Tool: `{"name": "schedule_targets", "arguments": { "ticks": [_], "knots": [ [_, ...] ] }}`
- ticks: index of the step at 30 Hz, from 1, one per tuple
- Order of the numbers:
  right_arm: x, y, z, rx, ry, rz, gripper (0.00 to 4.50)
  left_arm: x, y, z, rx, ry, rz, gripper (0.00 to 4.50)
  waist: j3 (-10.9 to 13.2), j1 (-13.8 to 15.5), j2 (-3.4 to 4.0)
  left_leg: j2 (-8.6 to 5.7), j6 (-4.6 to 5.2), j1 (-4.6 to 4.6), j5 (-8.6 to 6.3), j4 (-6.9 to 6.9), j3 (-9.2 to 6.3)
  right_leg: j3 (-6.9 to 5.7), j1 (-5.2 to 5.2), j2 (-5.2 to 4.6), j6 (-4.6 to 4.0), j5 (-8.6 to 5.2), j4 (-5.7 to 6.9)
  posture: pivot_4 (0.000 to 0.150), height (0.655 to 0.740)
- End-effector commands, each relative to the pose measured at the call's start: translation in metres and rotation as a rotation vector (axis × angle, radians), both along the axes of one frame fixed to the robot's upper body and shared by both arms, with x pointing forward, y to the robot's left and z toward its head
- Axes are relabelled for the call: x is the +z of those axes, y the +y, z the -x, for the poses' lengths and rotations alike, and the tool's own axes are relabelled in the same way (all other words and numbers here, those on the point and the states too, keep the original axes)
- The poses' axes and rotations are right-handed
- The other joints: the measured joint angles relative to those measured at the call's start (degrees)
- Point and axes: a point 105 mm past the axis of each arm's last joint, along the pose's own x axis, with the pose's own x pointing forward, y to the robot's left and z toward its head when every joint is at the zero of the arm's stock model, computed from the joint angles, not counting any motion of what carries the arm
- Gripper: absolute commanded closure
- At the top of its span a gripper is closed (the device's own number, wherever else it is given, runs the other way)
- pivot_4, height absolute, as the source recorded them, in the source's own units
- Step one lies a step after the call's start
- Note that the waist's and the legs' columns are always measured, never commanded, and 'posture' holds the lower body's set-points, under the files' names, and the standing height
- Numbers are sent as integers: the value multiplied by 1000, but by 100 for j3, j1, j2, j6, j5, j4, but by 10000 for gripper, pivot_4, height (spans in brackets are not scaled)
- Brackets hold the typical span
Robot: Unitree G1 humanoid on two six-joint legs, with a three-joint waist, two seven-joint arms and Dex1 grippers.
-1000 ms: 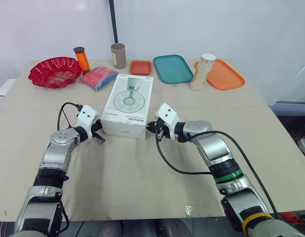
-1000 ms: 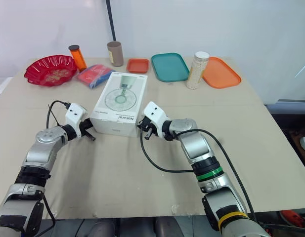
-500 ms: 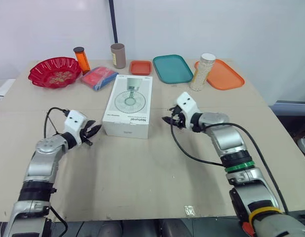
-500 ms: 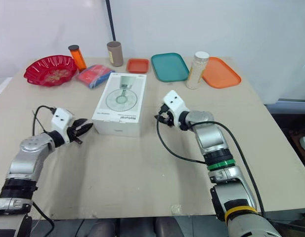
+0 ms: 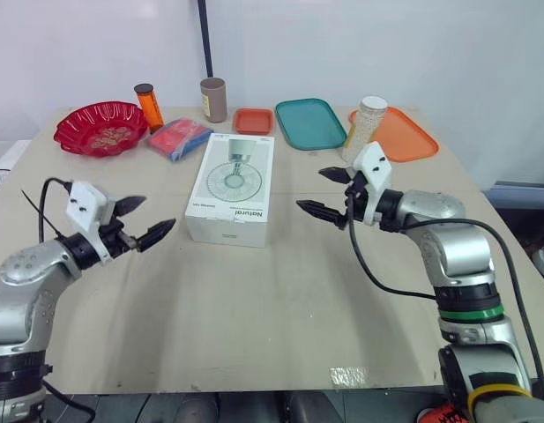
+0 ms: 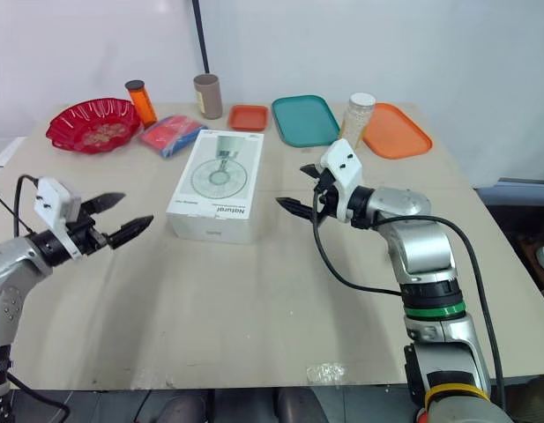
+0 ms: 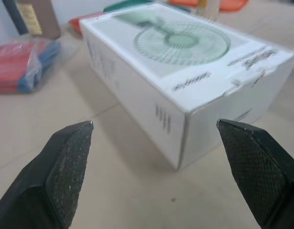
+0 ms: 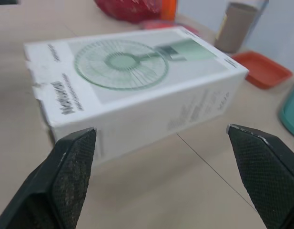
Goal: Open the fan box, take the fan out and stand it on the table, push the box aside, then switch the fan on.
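We see the fan box [image 5: 229, 187] lying flat on the table [image 5: 254, 300], a little behind the middle, with the printed fan picture facing up. Its flaps look closed. The short end with the word "Natural" faces toward the robot.

The left gripper [image 5: 157, 212] hangs above the table on the left side of the box, near it but apart from it. Its two black fingers are spread wide and hold nothing. The right gripper [image 5: 311, 189] is on the right side of the box, also apart from it, and its fingers are spread wide and empty too. Both grippers point toward the box.

Along the far edge of the table we see a red bowl [image 5: 99, 128], an orange bottle [image 5: 149, 106], a red and blue packet [image 5: 178, 138], a brown cylinder [image 5: 213, 99], a small orange tray [image 5: 253, 121], a teal tray [image 5: 310, 123], a jar with a white lid [image 5: 363, 128] and a big orange tray [image 5: 404, 137]
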Motion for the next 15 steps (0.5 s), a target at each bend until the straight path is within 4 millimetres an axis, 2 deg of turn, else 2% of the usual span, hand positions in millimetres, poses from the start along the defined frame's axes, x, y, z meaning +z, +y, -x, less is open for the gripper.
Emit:
{"name": "schedule_targets", "arguments": {
  "ticks": [1, 3, 7, 9, 11, 12, 15],
  "knots": [
    [21, 11, 10, 53, -60, -34, 0, 29, -9, -5, -16, -86, -42, 528, -1, -2, -2, 0, 0, 0, 0, 1, 0, 0, 1, 0, 0, 0, 0, 1500, 7400],
    [21, 17, 10, 65, -72, -16, 0, 31, -16, -12, -33, -92, -64, 528, -1, -2, -1, -1, 0, 0, 0, 0, 2, 2, 2, 0, 2, -1, -1, 1500, 7400],
    [10, 39, 13, 107, -108, 74, 0, 21, -39, -42, -78, -63, -103, 528, 0, 0, -1, 0, 1, 0, -1, -2, 1, -1, -1, 3, 2, -1, -1, 1500, 7400],
    [7, 44, 14, 120, -119, 98, 0, 19, -43, -51, -81, -60, -111, 528, -1, -1, -1, -1, 0, 0, 1, 1, 1, -1, 0, 4, 1, -1, 1, 1500, 7400],
    [7, 51, 14, 127, -131, 102, 0, 18, -46, -60, -91, -71, -117, 6207, -1, -8, -1, -1, 2, -4, -1, 2, 5, 3, -2, 2, 2, -1, -1, 1500, 7400],
    [7, 56, 15, 131, -139, 104, 0, 17, -48, -65, -86, -72, -117, 6892, 0, -12, -1, -1, 2, -5, -1, 1, 5, 2, -3, 2, 2, -1, -2, 1500, 7400],
    [8, 65, 15, 137, -157, 113, 0, 19, -52, -77, -69, -91, -102, 19027, 0, -7, -1, 1, 2, -7, 0, 4, 3, -3, -8, 4, 1, -1, 1, 1500, 7400]
  ]
}}
